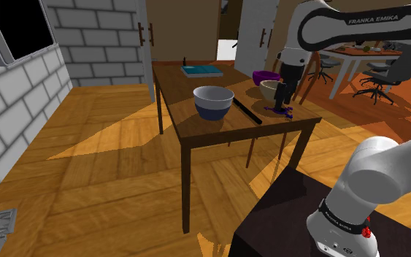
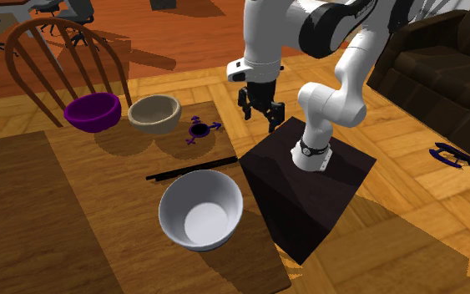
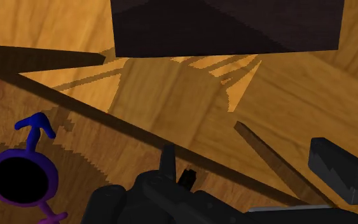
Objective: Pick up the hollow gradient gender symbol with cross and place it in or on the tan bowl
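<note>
Here, symbol [image 2: 198, 129] (purple-blue) lies near tan bowl [image 2: 154, 123].

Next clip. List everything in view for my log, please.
gender symbol: 1, purple-blue, on table beside tan bowl
tan bowl: 1, tan, between purple bowl and symbol
purple bowl: 1, purple, by chair
large bowl: 1, white inside, dark blue outside, mid-table
rod: 1, black, between large bowl and symbol
book: 1, teal, table's far end
table: 1, brown wood
chair: 1, brown wood, behind purple bowl
sofa: 1, dark brown
stand: 1, dark, beside table
arm: 1, white
fingers: 2, black, apart, empty, near symbol
</note>
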Controlling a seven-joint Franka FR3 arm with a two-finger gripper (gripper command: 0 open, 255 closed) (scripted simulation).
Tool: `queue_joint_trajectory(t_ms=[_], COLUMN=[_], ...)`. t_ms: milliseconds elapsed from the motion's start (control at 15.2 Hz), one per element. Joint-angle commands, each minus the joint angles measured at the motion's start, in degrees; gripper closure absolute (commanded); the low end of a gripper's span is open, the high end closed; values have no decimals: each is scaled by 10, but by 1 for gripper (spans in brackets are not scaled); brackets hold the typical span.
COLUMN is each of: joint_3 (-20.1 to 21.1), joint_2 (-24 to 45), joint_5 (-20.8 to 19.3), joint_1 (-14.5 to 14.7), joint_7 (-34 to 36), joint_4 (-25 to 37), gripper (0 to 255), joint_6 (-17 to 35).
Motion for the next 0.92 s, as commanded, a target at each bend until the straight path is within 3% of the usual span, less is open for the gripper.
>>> queue_joint_trajectory(t_ms=[0, 462, 858], joint_3=[-24, -101, -165], joint_2=[18, 115, 220], joint_5=[-19, -64, -76], joint_1=[-10, -31, -42], joint_7=[-28, -115, -192], joint_4=[1, 37, 92], gripper=[0, 0, 0], joint_6=[13, 65, 109])
